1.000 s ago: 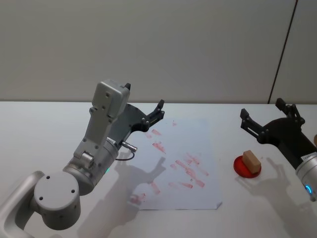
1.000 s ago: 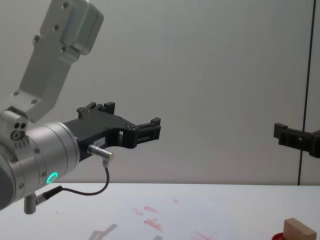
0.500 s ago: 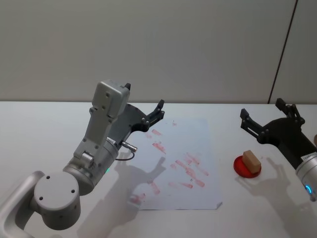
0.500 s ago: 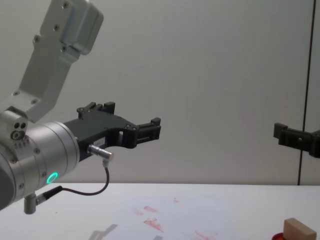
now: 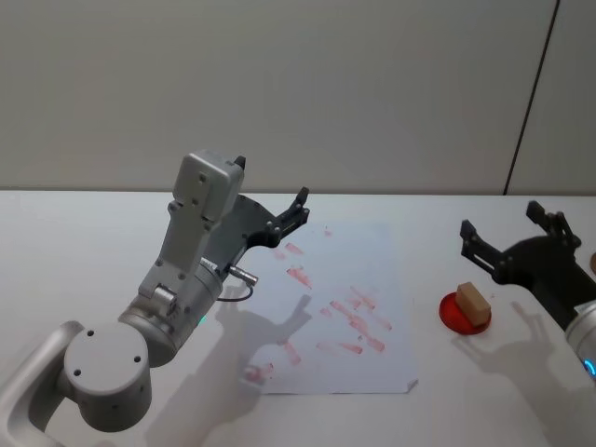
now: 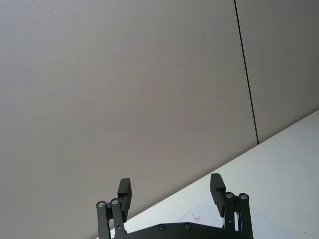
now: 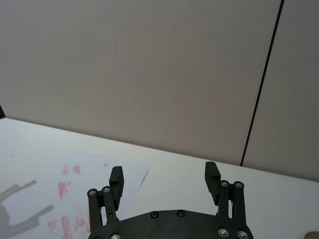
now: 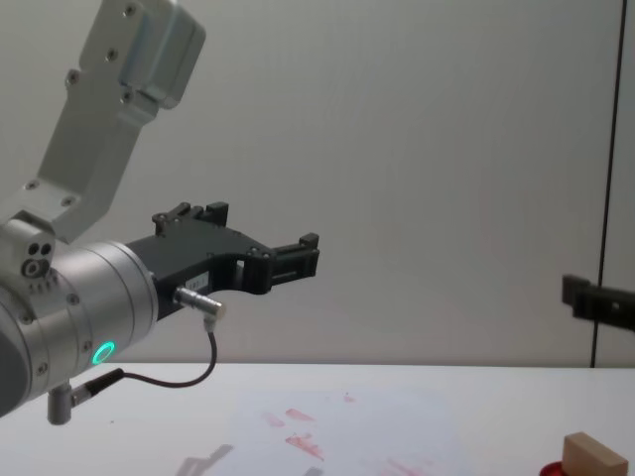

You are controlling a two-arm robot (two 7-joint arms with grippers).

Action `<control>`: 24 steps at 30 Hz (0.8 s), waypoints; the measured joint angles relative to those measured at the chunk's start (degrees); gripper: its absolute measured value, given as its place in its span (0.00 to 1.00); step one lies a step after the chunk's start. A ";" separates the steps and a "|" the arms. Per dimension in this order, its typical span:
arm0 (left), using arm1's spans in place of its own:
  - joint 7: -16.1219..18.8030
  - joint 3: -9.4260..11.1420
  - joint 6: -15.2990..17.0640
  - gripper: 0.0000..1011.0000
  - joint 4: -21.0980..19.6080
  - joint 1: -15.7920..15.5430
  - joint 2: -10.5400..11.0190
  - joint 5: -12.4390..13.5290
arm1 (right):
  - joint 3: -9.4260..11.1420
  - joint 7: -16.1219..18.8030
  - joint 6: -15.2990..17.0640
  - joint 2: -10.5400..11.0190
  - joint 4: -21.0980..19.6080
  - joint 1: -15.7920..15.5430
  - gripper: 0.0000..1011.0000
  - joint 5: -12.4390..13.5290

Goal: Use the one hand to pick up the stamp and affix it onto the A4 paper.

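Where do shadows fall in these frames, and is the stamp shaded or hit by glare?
Head view: the left gripper casts a soft shadow on the left part of the paper; the right gripper casts one on the table near the stamp, which is evenly lit. Right wrist view: a forked shadow crosses the table toward the paper. No glare on the table in either.

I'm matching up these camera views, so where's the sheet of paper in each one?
Head view: paper in the middle of the table.
Left wrist view: a sliver beyond the open left gripper.
Right wrist view: on the table beyond the right gripper.
Chest view: low, centre, seen edge-on.
Shared landmark: the dark vertical wall seam.
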 joint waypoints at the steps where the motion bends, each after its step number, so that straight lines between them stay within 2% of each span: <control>1: 0.00 0.00 0.00 0.99 0.00 0.00 0.00 0.00 | 0.13 -0.27 0.83 0.29 -0.31 -0.38 0.99 0.18; 12: 0.00 0.00 0.00 0.99 0.00 0.00 0.00 0.00 | 0.66 -1.87 7.92 1.17 -1.10 -1.53 0.99 0.74; 14: 0.00 0.00 0.00 0.99 0.00 0.00 0.00 0.00 | 0.54 -2.05 9.97 0.85 -0.56 -1.16 0.99 0.58; 20: 0.00 0.00 0.00 0.99 0.00 0.00 0.00 0.00 | -0.13 -1.79 13.50 -0.29 1.32 0.19 0.99 -0.65; 24: 0.00 0.00 0.00 0.99 0.00 0.00 0.00 0.00 | -0.52 -1.46 14.80 -0.94 2.46 1.04 0.99 -1.38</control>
